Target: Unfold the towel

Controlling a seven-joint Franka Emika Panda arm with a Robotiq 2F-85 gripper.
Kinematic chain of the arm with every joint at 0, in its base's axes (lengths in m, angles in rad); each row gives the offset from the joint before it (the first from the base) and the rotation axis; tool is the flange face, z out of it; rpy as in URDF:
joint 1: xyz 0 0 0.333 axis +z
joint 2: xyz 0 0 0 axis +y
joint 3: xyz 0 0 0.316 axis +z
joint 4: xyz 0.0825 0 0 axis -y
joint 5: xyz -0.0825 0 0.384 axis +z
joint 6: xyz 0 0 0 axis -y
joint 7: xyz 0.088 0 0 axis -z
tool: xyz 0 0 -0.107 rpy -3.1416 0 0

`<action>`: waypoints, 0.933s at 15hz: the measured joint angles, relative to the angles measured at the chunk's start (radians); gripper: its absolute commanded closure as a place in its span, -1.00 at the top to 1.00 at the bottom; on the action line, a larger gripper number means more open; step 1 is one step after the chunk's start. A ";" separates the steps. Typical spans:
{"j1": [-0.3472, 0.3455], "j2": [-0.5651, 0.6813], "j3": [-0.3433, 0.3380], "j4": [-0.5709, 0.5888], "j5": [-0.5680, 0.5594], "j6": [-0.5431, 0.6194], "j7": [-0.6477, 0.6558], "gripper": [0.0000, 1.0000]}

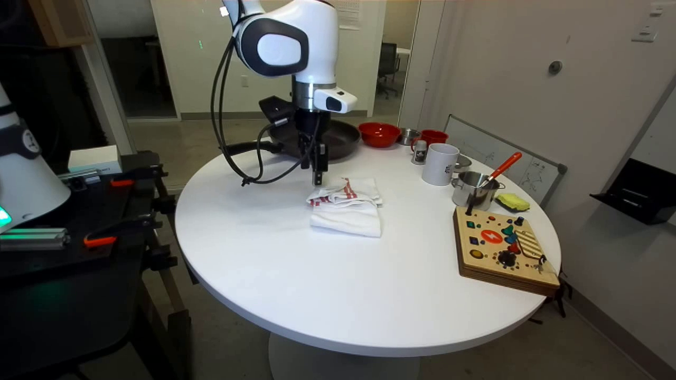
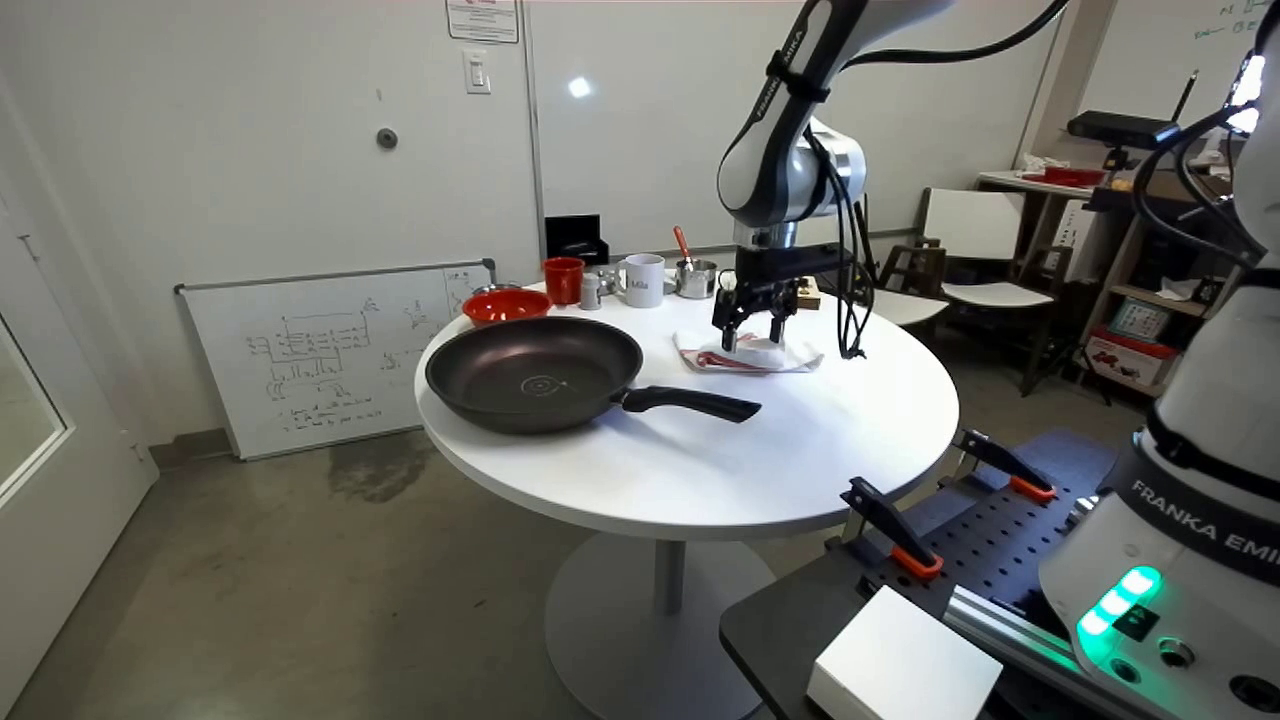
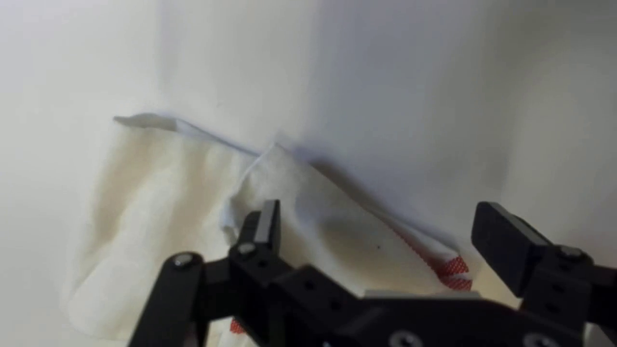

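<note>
The towel (image 1: 347, 221) is on the bench (image 1: 296, 295), somewhere near the middle, with the pan (image 2: 500, 385) off to one side of it. It's white with red stripes and basically a folded-up pile. In an exterior view the near part is a pretty smooth, neat band with a soft rounded edge, while the far part is all rumpled, stripes running off in different directions. The wrist view shows a loose layer flopped on top with a pointy corner, plus a red-trimmed edge lifting a little with shadow along it. The bit next to that is plain and kinda wavy. Pincer (image 3: 379, 212) is spread wide right at the towel, nothing gripped. Can't tell if it's actually touching.
</note>
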 measured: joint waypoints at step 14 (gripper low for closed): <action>0.115 0.021 -0.088 -0.018 -0.184 0.002 -0.004 1.00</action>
